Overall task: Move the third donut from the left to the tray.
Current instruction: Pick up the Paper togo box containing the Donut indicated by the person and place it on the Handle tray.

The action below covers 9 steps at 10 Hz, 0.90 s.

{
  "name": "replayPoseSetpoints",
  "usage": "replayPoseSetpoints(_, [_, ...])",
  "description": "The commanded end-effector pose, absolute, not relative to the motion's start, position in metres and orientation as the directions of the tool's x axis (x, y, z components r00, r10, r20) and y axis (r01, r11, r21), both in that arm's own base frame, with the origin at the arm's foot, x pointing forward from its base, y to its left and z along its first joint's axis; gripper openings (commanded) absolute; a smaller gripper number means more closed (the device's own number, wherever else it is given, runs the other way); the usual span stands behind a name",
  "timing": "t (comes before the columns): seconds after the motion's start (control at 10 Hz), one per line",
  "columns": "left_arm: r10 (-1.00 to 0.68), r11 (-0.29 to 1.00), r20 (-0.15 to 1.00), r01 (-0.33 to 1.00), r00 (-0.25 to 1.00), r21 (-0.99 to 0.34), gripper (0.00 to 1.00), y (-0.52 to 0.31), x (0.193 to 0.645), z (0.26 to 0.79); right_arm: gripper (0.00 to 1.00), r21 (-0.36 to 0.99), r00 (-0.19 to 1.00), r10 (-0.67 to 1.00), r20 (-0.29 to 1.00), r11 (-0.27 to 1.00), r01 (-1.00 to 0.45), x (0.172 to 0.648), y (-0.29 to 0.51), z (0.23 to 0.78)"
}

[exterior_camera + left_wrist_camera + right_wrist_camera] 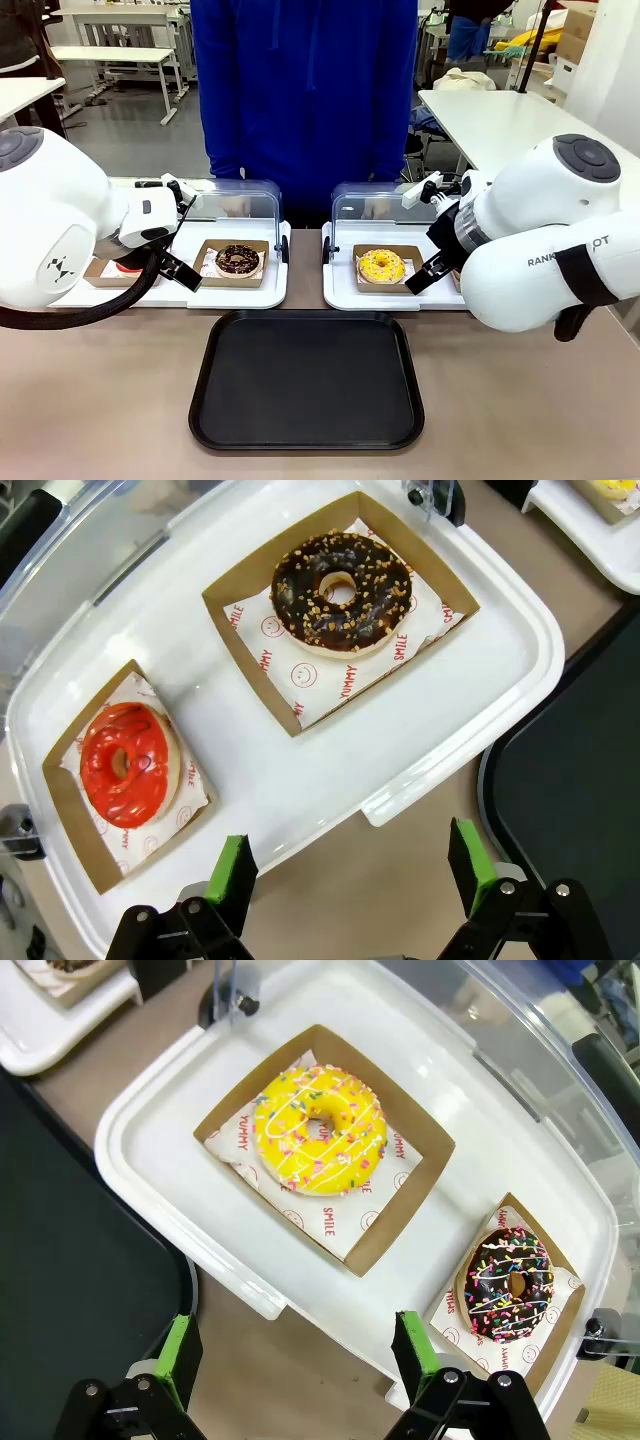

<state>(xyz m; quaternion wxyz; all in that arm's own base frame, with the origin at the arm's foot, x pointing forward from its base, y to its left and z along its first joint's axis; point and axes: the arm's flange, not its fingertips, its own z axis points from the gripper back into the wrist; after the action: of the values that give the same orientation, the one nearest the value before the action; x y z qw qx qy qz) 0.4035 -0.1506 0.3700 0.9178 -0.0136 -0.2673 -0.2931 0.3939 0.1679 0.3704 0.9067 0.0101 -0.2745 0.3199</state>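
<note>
The yellow-iced donut point(381, 265) point(320, 1130) with sprinkles lies in its brown cardboard holder point(400, 1210) on the right white display tray point(340, 290). The black tray point(307, 380) lies on the near side of the table, in front of both display trays; its edge shows at the left of the right wrist view point(70, 1260). My right gripper point(295, 1365) is open above the table edge of the display tray, short of the yellow donut, with nothing between its green pads point(180, 1355). My left gripper point(350, 880) is open over the left display tray's near edge.
The left white display tray point(400, 730) holds a chocolate nut donut point(238, 260) point(342, 592) and a red-iced donut point(127, 763). A chocolate sprinkle donut point(510, 1282) sits beside the yellow one. Both clear lids point(235, 200) stand raised. A person in blue point(300, 90) stands behind.
</note>
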Motion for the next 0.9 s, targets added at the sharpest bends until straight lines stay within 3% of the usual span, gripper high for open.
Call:
replayPoseSetpoints(0.0, [-0.532, 0.802, 0.503, 0.595, 0.681, 0.042, 1.00, -0.134, 0.413, 0.402, 1.00, -0.155, 0.641, 0.557, 0.528, 0.806, -0.572, 0.398, 0.164, 0.402])
replayPoseSetpoints(0.2, [-0.507, 0.795, 0.519, 0.606, 0.688, -0.026, 1.00, -0.104, 0.425, 0.449, 1.00, -0.097, 0.633, 0.501, 0.590, 0.823, -0.560, 0.389, 0.139, 0.468])
replayPoseSetpoints(0.5, [-0.529, 0.692, 0.574, 0.709, 0.625, -0.135, 1.00, -0.020, 0.429, 0.496, 1.00, 0.023, 0.596, 0.463, 0.656, 0.778, -0.628, 0.367, 0.049, 0.520])
replayPoseSetpoints(0.8, [-0.522, 0.552, 0.721, 0.825, 0.456, -0.122, 1.00, 0.072, 0.412, 0.493, 1.00, 0.023, 0.415, 0.449, 0.791, 0.657, -0.754, 0.329, -0.062, 0.532])
